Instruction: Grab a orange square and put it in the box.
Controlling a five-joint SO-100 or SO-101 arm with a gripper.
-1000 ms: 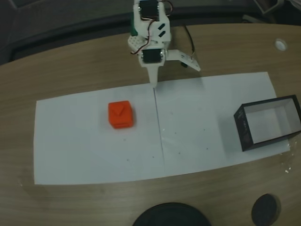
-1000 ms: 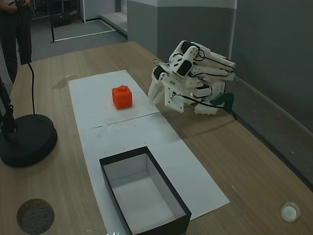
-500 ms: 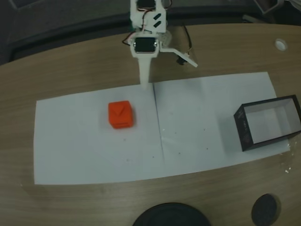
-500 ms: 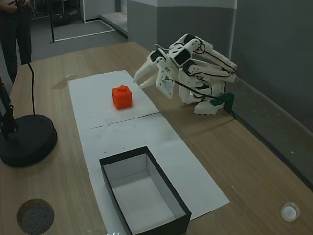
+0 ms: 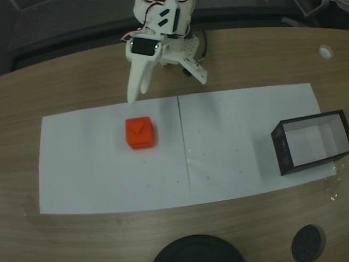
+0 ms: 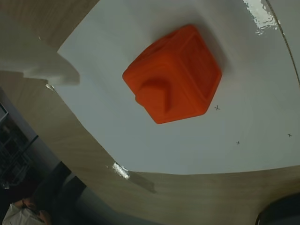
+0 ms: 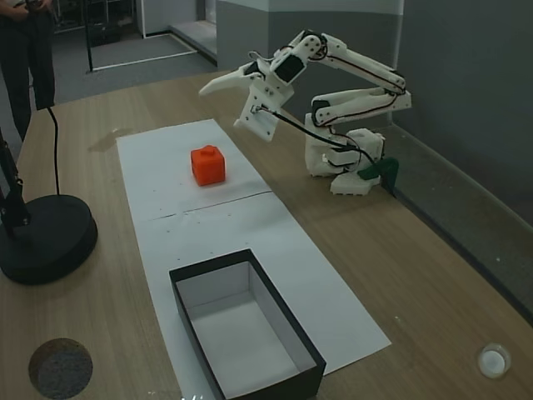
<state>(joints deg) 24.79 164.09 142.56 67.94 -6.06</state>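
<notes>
Orange-red rounded plastic cube (image 5: 140, 132) sits free on your white paper sheet (image 5: 98, 180), white two-finger gripper (image 5: 163, 84) spread empty at its 12 o'clock for approach, black-walled box (image 5: 283, 150) well apart at 3 o'clock.

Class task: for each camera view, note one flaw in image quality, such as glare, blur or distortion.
Wrist view: glare on the paper, blurred finger at left. A fixed view: table edge bows, fisheye. Another fixed view: soft shadow beside the cube, otherwise sharp.
</notes>
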